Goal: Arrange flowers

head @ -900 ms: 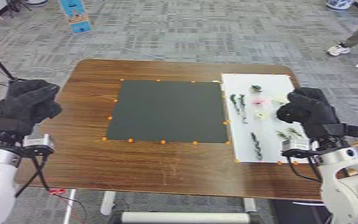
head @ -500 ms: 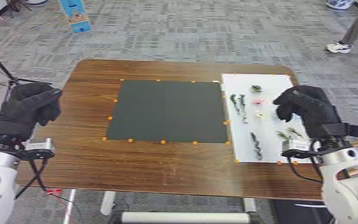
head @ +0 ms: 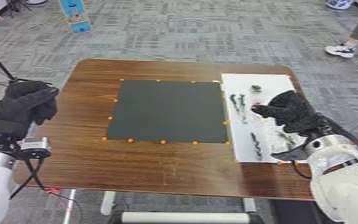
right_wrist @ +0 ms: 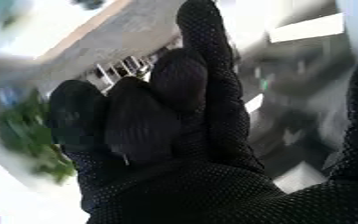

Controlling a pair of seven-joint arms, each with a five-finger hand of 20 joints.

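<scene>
Your R hand (head: 287, 109) now swings in over the flowers (head: 256, 89) on the white sheet (head: 246, 79), R side of surface (head: 171, 167); fingers loosely open, nothing held, so prob. pick-up next.

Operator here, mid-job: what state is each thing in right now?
Right hand: open, over the white sheet.
Left hand: raised at the table's left side.
Dark mat: flat, no flowers on it.
White sheet: flat, holding the pieces.
Green stems: lying side by side.
Dark twig: lying flat.
Pink flower: partly hidden.
</scene>
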